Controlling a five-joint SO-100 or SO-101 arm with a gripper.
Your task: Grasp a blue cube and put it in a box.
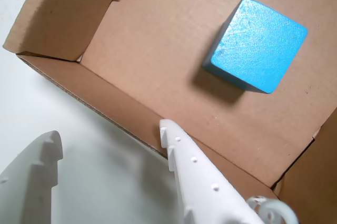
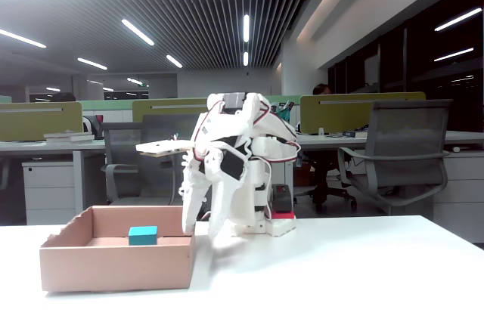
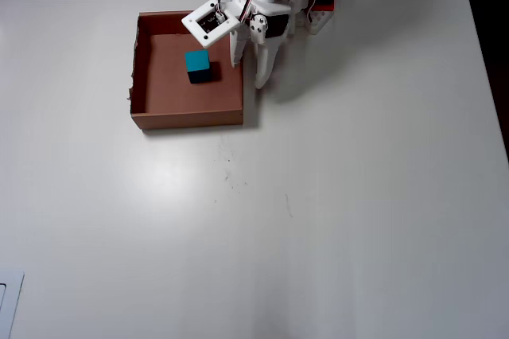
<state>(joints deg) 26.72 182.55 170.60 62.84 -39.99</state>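
Observation:
The blue cube (image 1: pixel 255 45) lies on the floor of the brown cardboard box (image 1: pixel 158 50), free of any contact. From the side, the cube (image 2: pixel 142 235) shows just above the box's front wall (image 2: pixel 113 265). From overhead, the cube (image 3: pixel 197 64) sits near the middle of the box (image 3: pixel 187 119). My white gripper (image 3: pixel 248 75) hangs open and empty over the box's right wall, pointing down. One finger (image 1: pixel 195 176) is at the wall's edge and the other finger (image 1: pixel 31 176) is outside, over the table. In the fixed view the gripper (image 2: pixel 204 231) is just right of the box.
The arm's base (image 3: pixel 318 13) stands at the table's back edge, right of the box. A white table (image 3: pixel 334 196) spreads wide to the front and right. A pale flat object (image 3: pixel 8 303) lies at the front left corner. Office desks and chairs stand behind the table.

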